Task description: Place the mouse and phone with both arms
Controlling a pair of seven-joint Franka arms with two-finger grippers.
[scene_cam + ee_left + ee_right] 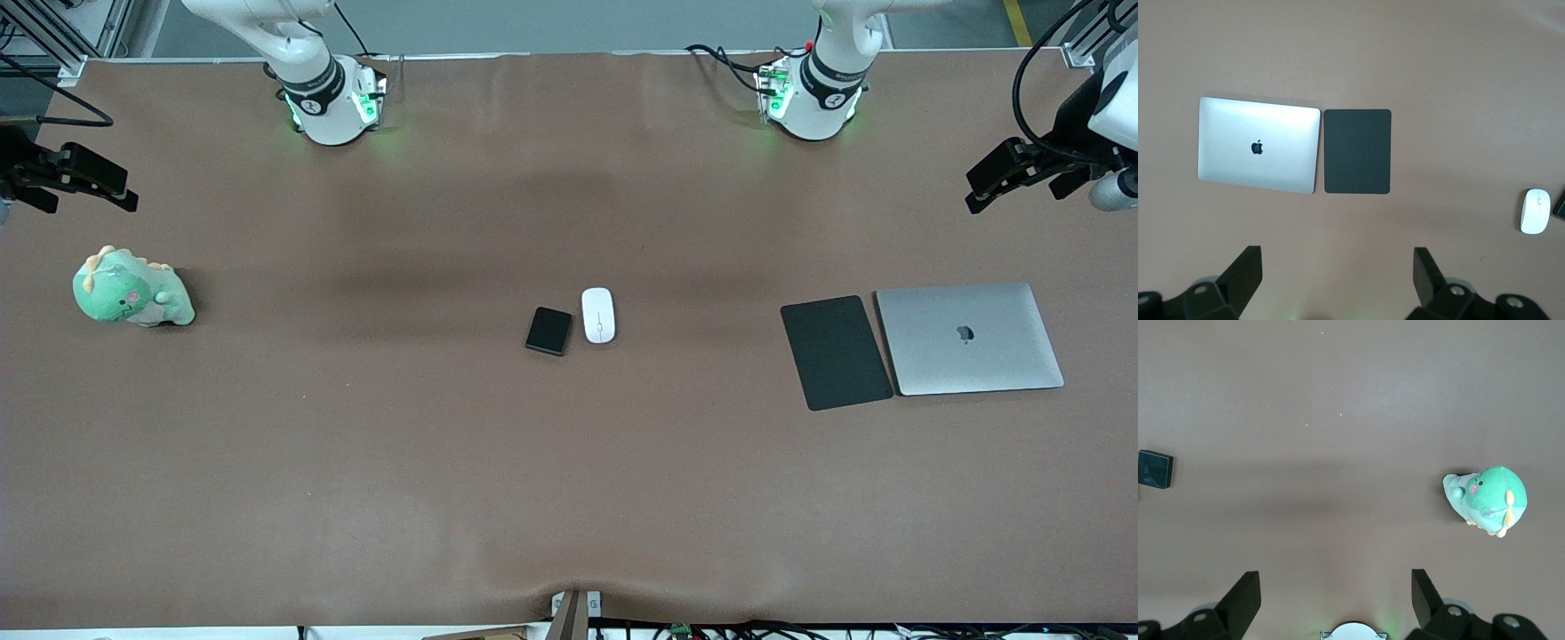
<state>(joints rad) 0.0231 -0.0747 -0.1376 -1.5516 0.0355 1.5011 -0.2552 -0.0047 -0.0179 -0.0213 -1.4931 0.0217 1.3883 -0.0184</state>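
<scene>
The mouse [598, 315] and phone [548, 331] are laid side by side at mid-table, apparently untouched, the phone at the mouse's 8 o'clock. The left gripper [1338, 277] and right gripper [1335, 597] are held wide, empty, parked high at the table ends, likely awaiting a start

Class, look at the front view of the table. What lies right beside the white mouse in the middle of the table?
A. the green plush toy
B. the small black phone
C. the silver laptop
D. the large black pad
B: the phone lies right next to the mouse at mid-table, while the laptop and black pad sit toward the left arm's end and the plush toy toward the right arm's end.
</scene>
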